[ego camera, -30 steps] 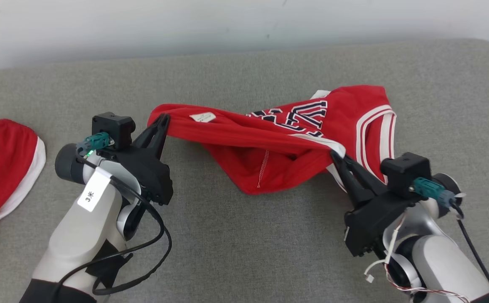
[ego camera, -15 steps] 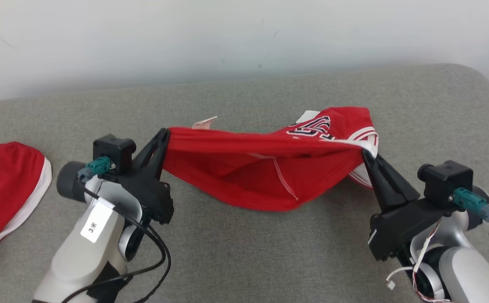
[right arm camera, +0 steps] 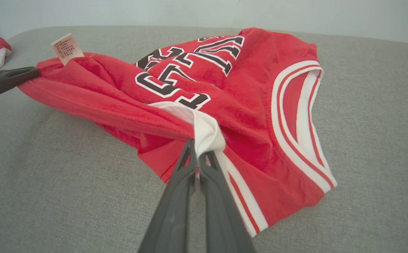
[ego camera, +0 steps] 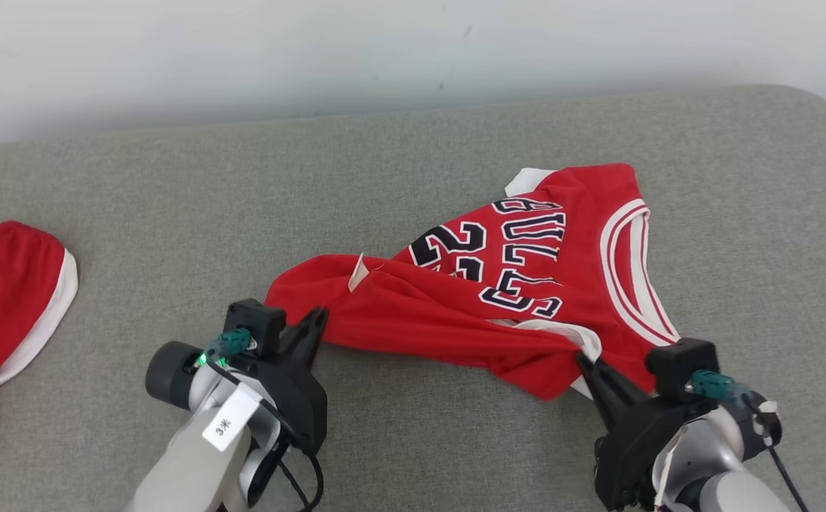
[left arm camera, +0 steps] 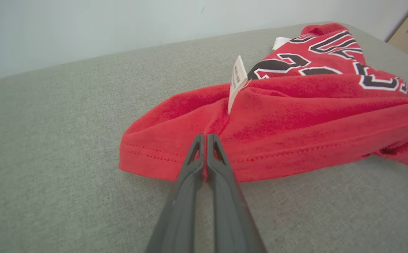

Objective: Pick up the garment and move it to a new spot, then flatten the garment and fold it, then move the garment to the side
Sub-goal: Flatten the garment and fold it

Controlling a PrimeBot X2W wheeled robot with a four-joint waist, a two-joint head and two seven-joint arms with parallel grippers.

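Where the jersey lies: on the grey cushion, right of centre in the head view, well apart from the cushion's left end.
Jersey, type: red sleeveless basketball top, crumpled, printed side up.
Lettering: black with white edging; BULLS legible with large digits beside it, turned sideways in the head view.
Striped trim: white-red-white band curving along the jersey's right side, lying flat on the cushion.
Care label: small white tab standing up from a fold near the left-hand grip.
Near edge: bunched into a thick red roll running between the two grips; cannot tell whether it clears the cushion at mid-span.
Left end effector: fingers pressed together, clamped on the red stitched hem at the jersey's left corner; tips low, close to the cushion.
Right end effector: fingers pressed together, clamped on a wad of white trim with red cloth gathered behind it.
Spacing: end effectors apart, jersey spanning the gap.
Second red garment: red with a white border, at the cushion's far left edge, not touching the jersey.
Left forearm: pale casing, white paper tag, black cable looped below.
Wall: plain and pale, behind the cushion's far edge.
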